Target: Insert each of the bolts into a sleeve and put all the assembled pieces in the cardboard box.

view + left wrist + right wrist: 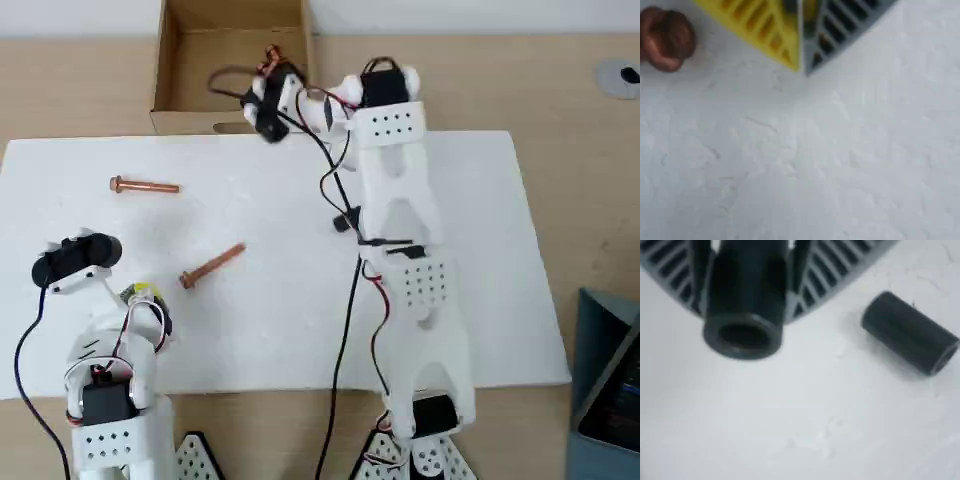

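Two right fingers [670, 262], grey and ribbed, are clamped on either side of a black sleeve [742, 315]. The sleeve's open bore faces the wrist camera, and it hangs just above the white foam [790, 430]. A second sleeve [910, 335] lies on its side on the foam near the held one, not touching it.

The left fingers [755, 25], one yellow and one grey, are closed tip to tip with nothing between them. Their point is low over the foam. The copper head of the near bolt [665, 40] sits just beside that point and apart from it. In the high view this bolt lies at a slant on the foam, its head toward the left arm [110, 400] and its shank pointing away toward the middle of the sheet.

The far bolt [145, 185] lies almost level on the foam, well apart from the near bolt and from both sets of fingers.

The right arm [400, 200] stretches up across the foam, its wrist turned toward the near right corner of the box [165, 70]. The box stands open on the wooden surface [80, 90], just beyond the foam's far edge.
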